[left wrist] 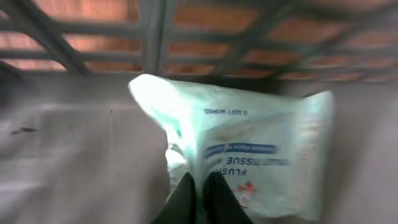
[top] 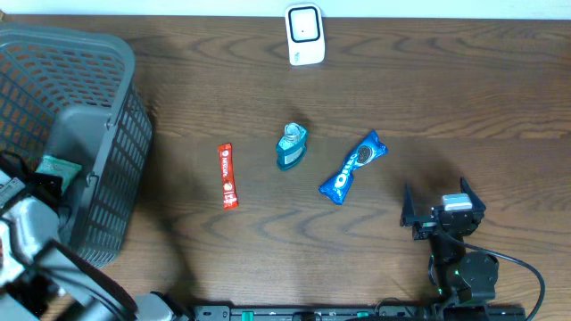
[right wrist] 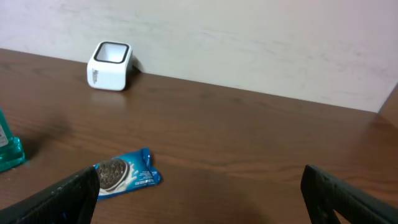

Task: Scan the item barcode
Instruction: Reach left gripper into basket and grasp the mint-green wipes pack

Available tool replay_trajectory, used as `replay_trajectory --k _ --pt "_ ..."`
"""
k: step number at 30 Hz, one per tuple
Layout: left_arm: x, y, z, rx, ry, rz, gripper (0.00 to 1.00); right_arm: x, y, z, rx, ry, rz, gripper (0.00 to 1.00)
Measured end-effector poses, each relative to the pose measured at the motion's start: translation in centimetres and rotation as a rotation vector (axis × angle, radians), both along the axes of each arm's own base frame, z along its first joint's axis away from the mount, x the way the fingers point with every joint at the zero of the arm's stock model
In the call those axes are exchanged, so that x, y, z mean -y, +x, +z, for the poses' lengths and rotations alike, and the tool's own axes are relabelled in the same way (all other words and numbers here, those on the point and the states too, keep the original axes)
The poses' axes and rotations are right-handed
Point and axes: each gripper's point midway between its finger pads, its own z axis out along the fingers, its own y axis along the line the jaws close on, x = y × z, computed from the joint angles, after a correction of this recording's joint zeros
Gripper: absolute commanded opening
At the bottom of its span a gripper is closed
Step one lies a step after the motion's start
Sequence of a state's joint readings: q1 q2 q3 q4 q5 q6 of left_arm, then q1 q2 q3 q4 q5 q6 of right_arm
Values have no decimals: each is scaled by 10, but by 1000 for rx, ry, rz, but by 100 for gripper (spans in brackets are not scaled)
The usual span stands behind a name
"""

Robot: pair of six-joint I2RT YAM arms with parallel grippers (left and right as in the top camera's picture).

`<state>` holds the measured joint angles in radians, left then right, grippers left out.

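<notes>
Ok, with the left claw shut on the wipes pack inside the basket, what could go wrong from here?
The left claw pinches only one edge of the soft wipes pack; it may sag or slip on lifting. The basket has high mesh walls, so the dangling pack could catch on the rim. No barcode shows on the visible face, so it may reach the scanner turned wrong.

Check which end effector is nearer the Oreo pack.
Right. Right end effector sits open just right of the Oreo pack; left end effector is far off inside the basket, gripping the tissue pack.
</notes>
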<state>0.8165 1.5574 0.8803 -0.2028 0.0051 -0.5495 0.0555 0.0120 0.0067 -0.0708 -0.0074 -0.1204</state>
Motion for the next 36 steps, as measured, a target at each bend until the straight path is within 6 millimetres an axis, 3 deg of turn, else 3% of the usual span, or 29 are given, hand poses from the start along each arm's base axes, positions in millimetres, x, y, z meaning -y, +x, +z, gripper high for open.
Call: replay_trajectory --k 7,10,11,12,14,18,24,28,36 --pt "7 0 112 226 211 -18 7 0 0 0 0 0 0 99" --pt "14 -3 141 286 258 -32 7 0 0 0 0 0 0 99" --pt "17 -4 147 298 268 -34 25 0 0 0 0 0 0 99" --pt "18 -5 150 304 275 -37 54 0 0 0 0 0 0 99" --pt "20 -7 153 309 275 -36 75 0 0 0 0 0 0 99" --pt "21 -8 131 259 215 -34 82 0 0 0 0 0 0 99" --pt "17 -3 55 108 42 -30 83 0 0 0 0 0 0 99" --pt "19 -10 12 19 -61 -16 83 0 0 0 0 0 0 99" --pt "10 -24 -9 -29 -101 25 89 0 0 0 0 0 0 99"
